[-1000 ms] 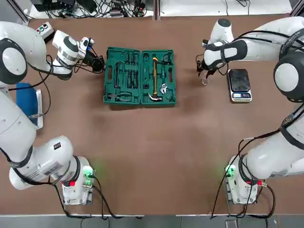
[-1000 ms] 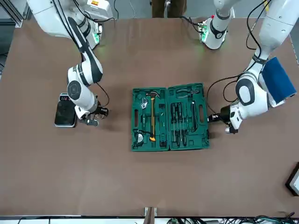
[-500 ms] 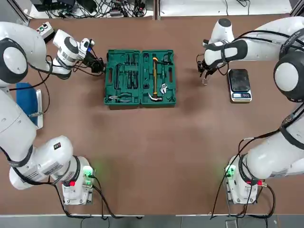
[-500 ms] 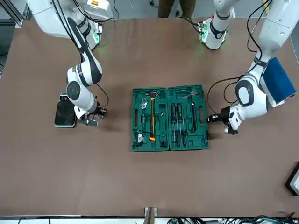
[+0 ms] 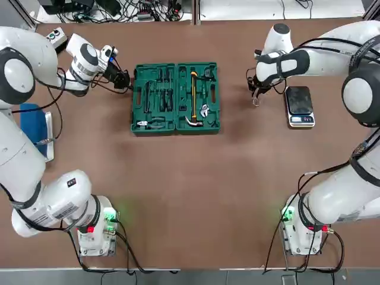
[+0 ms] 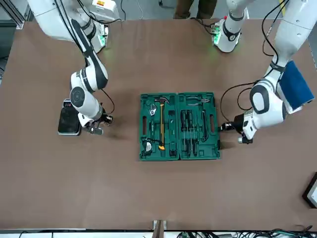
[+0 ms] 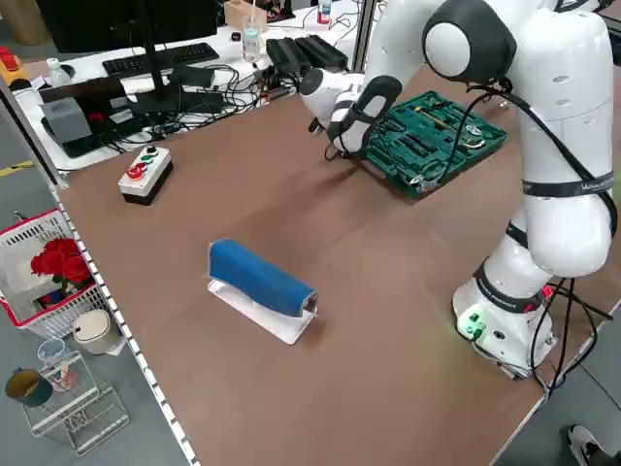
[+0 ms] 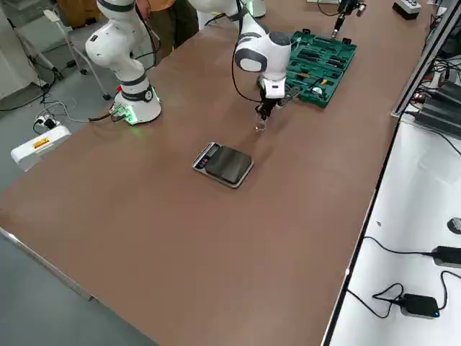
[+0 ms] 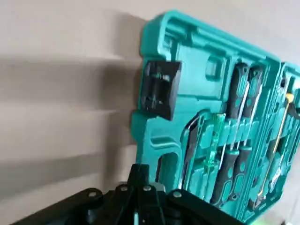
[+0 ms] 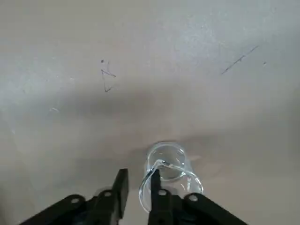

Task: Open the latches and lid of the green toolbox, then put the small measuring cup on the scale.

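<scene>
A green toolbox (image 5: 176, 127) lay open toward the far side of the table (image 5: 196, 196), seen from the robot's side, its tools (image 5: 193, 95) showing in both halves. The left gripper (image 9: 139, 168), clenched, hovered by the box's left end. To the right, the right gripper (image 10: 139, 172) held its fingers apart, one overlapping the rim of a small clear cup (image 10: 169, 161), just left of the black scale (image 5: 299, 102). A blue-covered object (image 7: 260, 278) sat at far left.
</scene>
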